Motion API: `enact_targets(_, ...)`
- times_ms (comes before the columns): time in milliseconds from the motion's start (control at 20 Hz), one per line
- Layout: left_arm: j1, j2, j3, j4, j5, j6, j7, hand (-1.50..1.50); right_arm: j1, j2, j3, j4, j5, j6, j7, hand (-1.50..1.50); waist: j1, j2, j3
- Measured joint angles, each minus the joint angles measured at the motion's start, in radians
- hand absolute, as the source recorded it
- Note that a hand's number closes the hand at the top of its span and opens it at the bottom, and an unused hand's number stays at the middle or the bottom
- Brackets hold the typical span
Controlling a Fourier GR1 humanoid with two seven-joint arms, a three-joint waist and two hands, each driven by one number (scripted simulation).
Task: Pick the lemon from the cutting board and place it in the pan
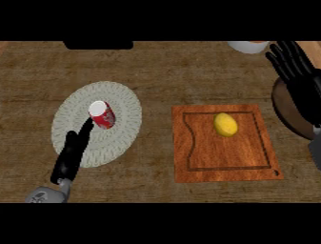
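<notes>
The lemon (225, 124) lies on the cutting board (226, 164), in the upper half of the board's grooved field, nearer its far edge than its near one, touched by neither hand; the right hand (298, 66) hovers over the worktop's (163, 71) far right corner, palm down, fingers straight and spread, holding nothing, with its grey forearm running down the right edge; beneath that arm shows part of the pan (284, 102), a dark round shape just beside the board's right edge and largely hidden; the left hand (75, 151) comes in from the near left corner, fingers straight and pressed together, pointing up toward a red can (102, 114) that stands upright on a pale round woven mat (117, 102); the fingertips reach just beside the can, whether touching I cannot tell. Bare worktop lies between mat and board, and a wide band runs along the far edge; a white bowl (247, 46) is cut off by the far edge near the right hand. Count: one lemon, one board, one pan, one can, one mat, one bowl, two hands.
</notes>
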Motion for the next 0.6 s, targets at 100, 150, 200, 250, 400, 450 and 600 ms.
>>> enact_targets(100, -0.025, -0.009, 0.004, -0.042, 0.0, -0.003, -0.026, 0.0, -0.012, -0.005, 0.02, 0.023, -0.008, 0.067, -0.006, 1.5, 0.014, 0.007, 0.008)
enact_targets(150, -0.043, -0.003, 0.017, -0.051, -0.001, 0.0, -0.036, 0.0, -0.02, -0.005, 0.042, 0.038, -0.014, 0.117, -0.013, 1.5, 0.026, 0.014, 0.01)
enact_targets(200, -0.061, -0.001, 0.029, -0.065, -0.001, 0.004, -0.048, 0.0, -0.02, -0.007, 0.068, 0.053, -0.019, 0.175, -0.021, 1.5, 0.04, 0.02, 0.011)
enact_targets(250, -0.084, 0.003, 0.043, -0.079, -0.001, 0.008, -0.062, 0.0, -0.023, -0.009, 0.098, 0.067, -0.025, 0.234, -0.025, 1.5, 0.056, 0.026, 0.013)
enact_targets(400, -0.148, 0.013, 0.092, -0.113, 0.016, 0.01, -0.088, 0.0, -0.025, -0.033, 0.167, 0.129, 0.023, 0.385, -0.093, -1.5, 0.08, 0.038, 0.016)
enact_targets(450, -0.157, 0.018, 0.111, -0.12, 0.027, 0.01, -0.093, 0.0, -0.017, -0.049, 0.16, 0.151, 0.058, 0.406, -0.16, -1.5, 0.075, 0.039, 0.017)
enact_targets(600, -0.162, 0.026, 0.145, -0.138, 0.045, 0.01, -0.107, 0.0, -0.002, -0.103, 0.111, 0.226, 0.157, 0.423, -0.355, -1.5, 0.061, 0.037, 0.019)
